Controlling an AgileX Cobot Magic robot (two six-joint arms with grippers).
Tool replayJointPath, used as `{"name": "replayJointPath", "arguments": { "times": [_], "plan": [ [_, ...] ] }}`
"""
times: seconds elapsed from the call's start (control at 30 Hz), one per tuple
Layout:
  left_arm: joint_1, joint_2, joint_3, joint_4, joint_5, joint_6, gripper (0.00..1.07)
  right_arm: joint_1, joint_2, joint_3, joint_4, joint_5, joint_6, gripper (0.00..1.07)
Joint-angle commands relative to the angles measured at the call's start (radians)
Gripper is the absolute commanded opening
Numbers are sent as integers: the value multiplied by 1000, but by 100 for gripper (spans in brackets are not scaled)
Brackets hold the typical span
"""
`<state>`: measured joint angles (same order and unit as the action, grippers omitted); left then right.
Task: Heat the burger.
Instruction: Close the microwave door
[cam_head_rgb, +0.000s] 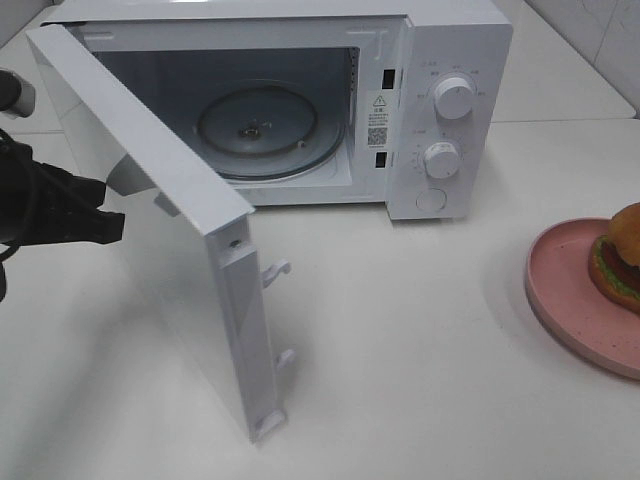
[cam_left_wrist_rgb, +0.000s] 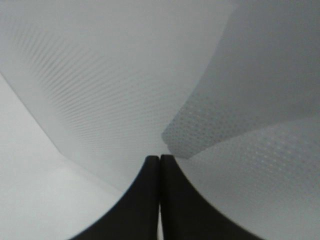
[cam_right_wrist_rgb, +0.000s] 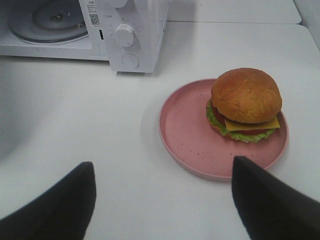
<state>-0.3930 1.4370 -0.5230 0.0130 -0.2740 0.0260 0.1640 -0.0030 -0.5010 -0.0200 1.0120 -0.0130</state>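
White microwave (cam_head_rgb: 440, 110) with its door (cam_head_rgb: 150, 220) swung wide, exposing the glass turntable (cam_head_rgb: 270, 130). The burger (cam_right_wrist_rgb: 245, 105) sits on the pink plate (cam_right_wrist_rgb: 190, 145), off to the microwave's control-knob side on the table (cam_head_rgb: 400, 350). Right gripper (cam_right_wrist_rgb: 162, 195) hovers near the plate, fingers spread wide and empty. Left gripper (cam_left_wrist_rgb: 160, 165) (fingers pressed together, holding nothing) points at the door's dotted outer face.
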Motion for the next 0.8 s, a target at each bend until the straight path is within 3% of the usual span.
{"name": "replayJointPath", "arguments": {
  "times": [0.03,0.37,0.8],
  "plan": [
    [-17,12,-7,3,-54,-5,0,-1,-26,3,2,-12,-7,71],
    [-70,77,-22,18,-173,-9,0,-1,-26,3,2,-12,-7,71],
    [-146,228,-196,20,-171,-9,0,-1,-26,3,2,-12,-7,71]
  ]
}}
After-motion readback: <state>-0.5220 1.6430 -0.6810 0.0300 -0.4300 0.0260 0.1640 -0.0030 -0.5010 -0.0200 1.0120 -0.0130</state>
